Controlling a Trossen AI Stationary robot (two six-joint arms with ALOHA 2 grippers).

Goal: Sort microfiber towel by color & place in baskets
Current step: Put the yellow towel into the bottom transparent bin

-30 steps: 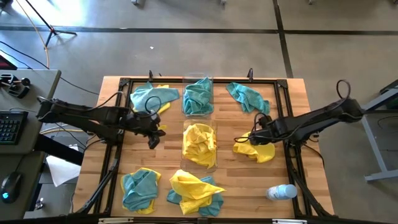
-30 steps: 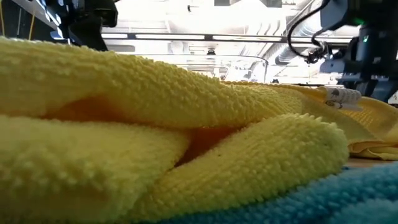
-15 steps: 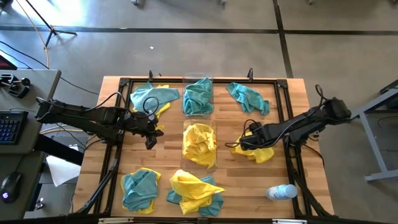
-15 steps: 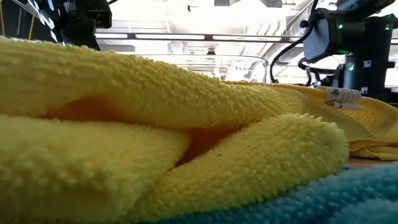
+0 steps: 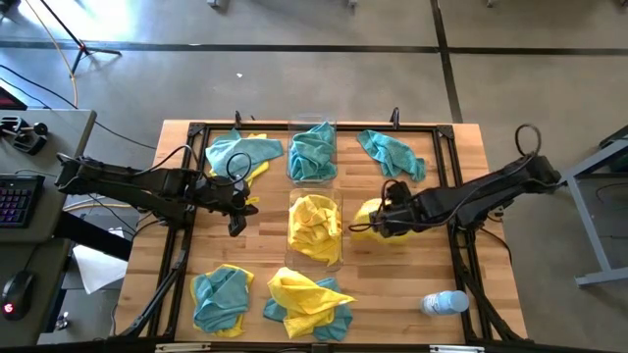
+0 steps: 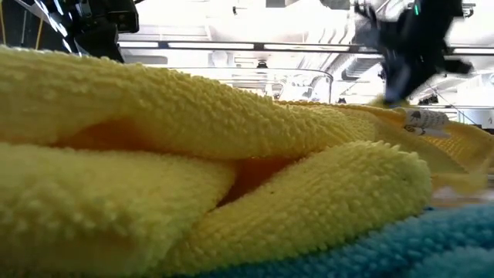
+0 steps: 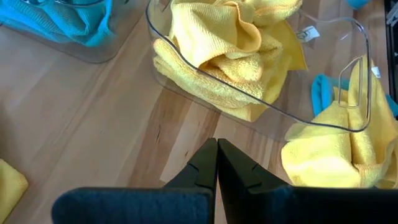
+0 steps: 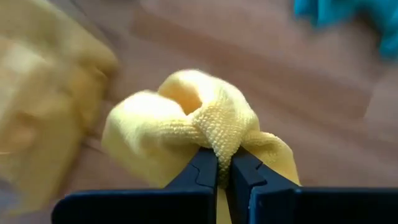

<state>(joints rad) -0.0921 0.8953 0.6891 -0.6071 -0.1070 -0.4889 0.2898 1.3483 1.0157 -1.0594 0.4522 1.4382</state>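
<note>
Beside the yellow-filled basket [image 5: 315, 227]: right hand [image 8: 224, 167], clamped on a yellow towel [image 8: 186, 118]. Step: carrying; next, judged, lift over that basket's rim and release. Opposite side: left hand [image 7: 216, 163], closed, empty.

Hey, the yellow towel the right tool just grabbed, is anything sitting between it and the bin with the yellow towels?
Nothing visible does. The right tool, shut on the yellow towel, sits just right of the yellow bin, with only bare table between.

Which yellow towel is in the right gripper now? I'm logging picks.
The bunched yellow towel just right of the yellow-filled basket; the right gripper is pinched shut on its fold, unlike the other yellow towels.
</note>
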